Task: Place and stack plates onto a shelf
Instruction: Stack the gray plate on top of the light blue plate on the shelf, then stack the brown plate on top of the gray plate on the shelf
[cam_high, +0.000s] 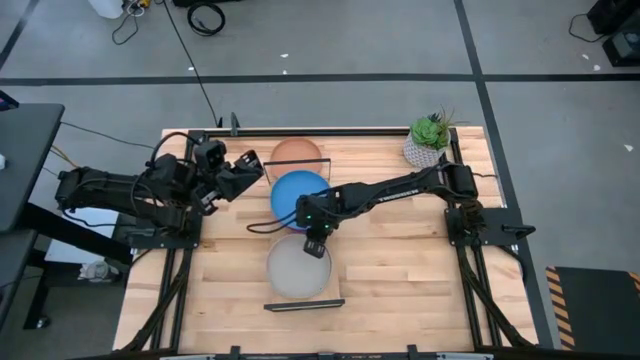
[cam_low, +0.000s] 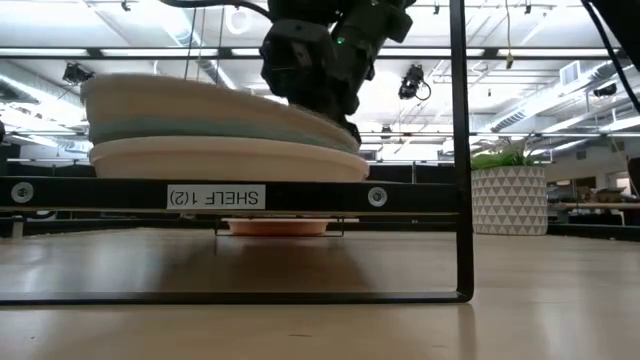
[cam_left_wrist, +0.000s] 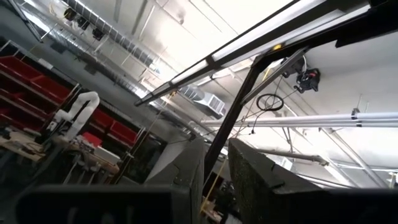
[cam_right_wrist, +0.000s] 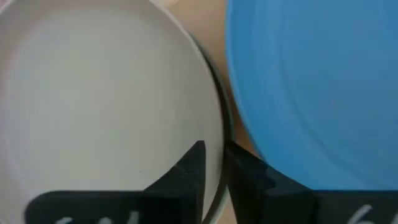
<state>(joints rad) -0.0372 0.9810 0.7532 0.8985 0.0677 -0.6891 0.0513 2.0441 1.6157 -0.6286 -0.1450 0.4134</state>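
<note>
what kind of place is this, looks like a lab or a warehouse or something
Most likely a robotics lab in an industrial workspace. Exposed ceiling ducting, red storage bins on racks, cables trailing across a taped concrete floor, and a test shelf labelled "SHELF" on the wooden table.

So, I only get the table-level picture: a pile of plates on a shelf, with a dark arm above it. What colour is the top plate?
Observer: From above, the top one is a grey plate at the near end of the shelf.
Operator: Which arm is over it?
Observer: The right one. The right gripper is at the grey plate's far rim.
Operator: Anything behind that pile?
Observer: A bright blue plate lies just beyond it, and a terracotta plate farther back. The left gripper hangs open and empty beside them.
</note>
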